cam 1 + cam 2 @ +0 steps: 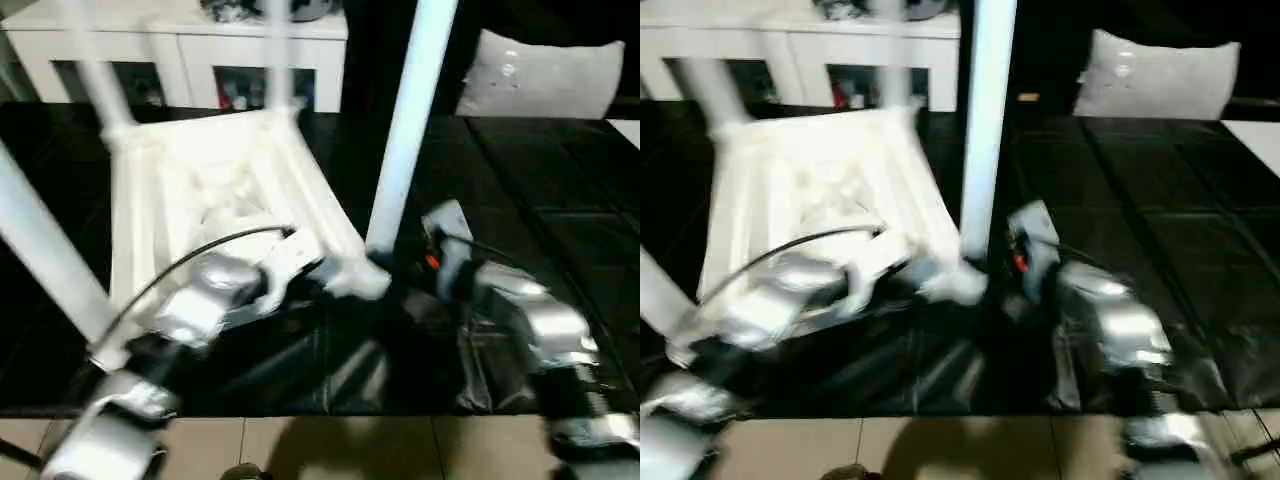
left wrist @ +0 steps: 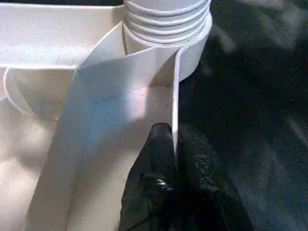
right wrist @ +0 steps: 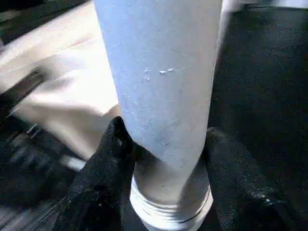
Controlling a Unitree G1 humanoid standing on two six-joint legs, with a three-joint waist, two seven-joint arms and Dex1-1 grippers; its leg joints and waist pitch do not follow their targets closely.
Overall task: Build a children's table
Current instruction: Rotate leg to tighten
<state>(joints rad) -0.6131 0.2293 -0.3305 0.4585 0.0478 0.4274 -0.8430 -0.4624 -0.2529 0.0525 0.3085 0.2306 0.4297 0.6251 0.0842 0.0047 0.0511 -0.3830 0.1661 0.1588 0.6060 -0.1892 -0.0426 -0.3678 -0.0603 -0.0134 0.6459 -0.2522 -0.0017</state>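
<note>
Children's table [image 1: 215, 195] upside down on black-covered surface [image 1: 540, 200], ribbed underside facing up, legs rising from corner sockets. Left gripper [image 2: 174, 144] clamped on thin rim wall of tabletop, just beside near corner socket with threaded leg end. Right gripper [image 3: 166, 144] closed around near leg [image 1: 408, 130] just above its threaded base, one finger [image 3: 108, 149] on each side of tube. White shelf unit [image 1: 180, 45] and grey cushion [image 1: 545, 75] beyond surface.
</note>
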